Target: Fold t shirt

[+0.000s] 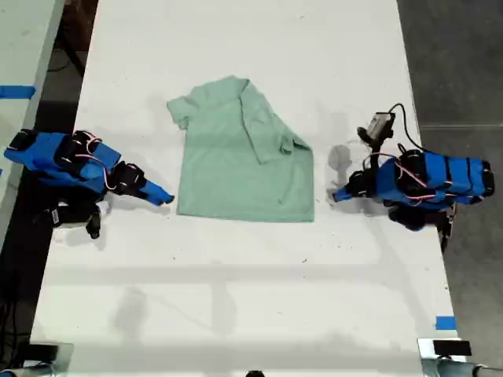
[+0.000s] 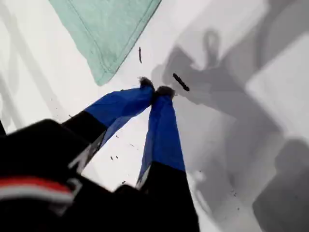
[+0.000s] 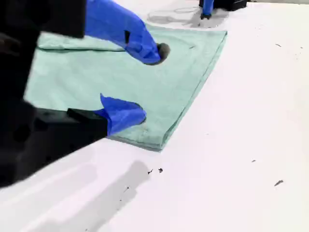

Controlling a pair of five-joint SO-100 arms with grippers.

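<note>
My first pincer closed on table; t shirt corner nearby.

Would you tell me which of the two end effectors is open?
My second end effector, at the exterior view's left: its jaws gape over a corner of the t shirt, while my first end effector is pinched shut.

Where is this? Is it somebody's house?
Probably a robot workshop or lab, not a house: a long white table, blue tape marks on it, and two blue robot arms beside a t shirt.
</note>
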